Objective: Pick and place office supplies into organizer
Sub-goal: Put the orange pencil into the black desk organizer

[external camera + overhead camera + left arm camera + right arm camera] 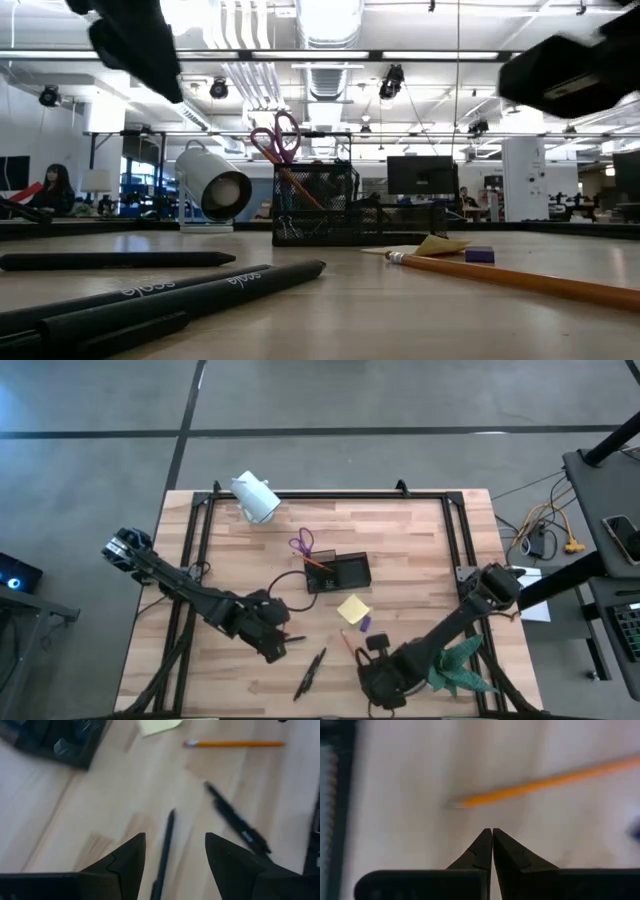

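The right claw is pinched tight, holding nothing, near the orange pencil. The left claw hangs partly open above black pens on the worktop.

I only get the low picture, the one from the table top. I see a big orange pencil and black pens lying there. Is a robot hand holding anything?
Observer: No. The right gripper is shut with nothing between its fingers, above the bare wood near the orange pencil.
Operator: And the other hand?
Observer: The left gripper is open, hanging over a black pen on the table.
Operator: I see purple scissors sticking up. Where are they?
Observer: From above, the scissors stand in the left end of the organizer, near the middle of the table.
Operator: What is the yellow thing?
Observer: A yellow sticky-note pad, lying flat on the table just in front of the organizer.
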Robot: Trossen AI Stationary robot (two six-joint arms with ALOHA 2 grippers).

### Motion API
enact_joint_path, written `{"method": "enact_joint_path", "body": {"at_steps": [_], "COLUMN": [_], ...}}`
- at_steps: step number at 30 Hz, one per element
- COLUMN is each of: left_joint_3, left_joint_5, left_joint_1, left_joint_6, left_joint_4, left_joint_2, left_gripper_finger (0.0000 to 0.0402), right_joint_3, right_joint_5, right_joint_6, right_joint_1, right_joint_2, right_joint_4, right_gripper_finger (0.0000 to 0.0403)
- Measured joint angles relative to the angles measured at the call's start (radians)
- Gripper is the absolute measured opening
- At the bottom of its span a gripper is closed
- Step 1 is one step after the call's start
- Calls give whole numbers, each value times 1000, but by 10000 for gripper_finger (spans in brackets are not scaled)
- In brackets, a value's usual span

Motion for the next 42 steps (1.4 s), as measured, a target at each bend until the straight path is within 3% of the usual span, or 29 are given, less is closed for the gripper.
{"method": "enact_joint_path", "body": {"at_steps": [5,10,24,42], "left_joint_3": [-6,-24,-137,-139], "left_joint_5": [6,10,86,129], "left_joint_1": [27,53,57,71], "left_joint_6": [141,175,167,167], "left_joint_4": [139,220,496,576], "left_joint_2": [1,1,1,82], "left_gripper_finger": [189,189,189,189], "right_joint_3": [0,0,-1,-15], "right_joint_5": [-113,-111,-60,-45], "right_joint_6": [-61,-58,-42,-50], "right_joint_1": [32,43,35,22], "right_joint_2": [23,48,54,74], "right_joint_4": [122,200,193,195], "right_gripper_finger": [9,9,8,8]}}
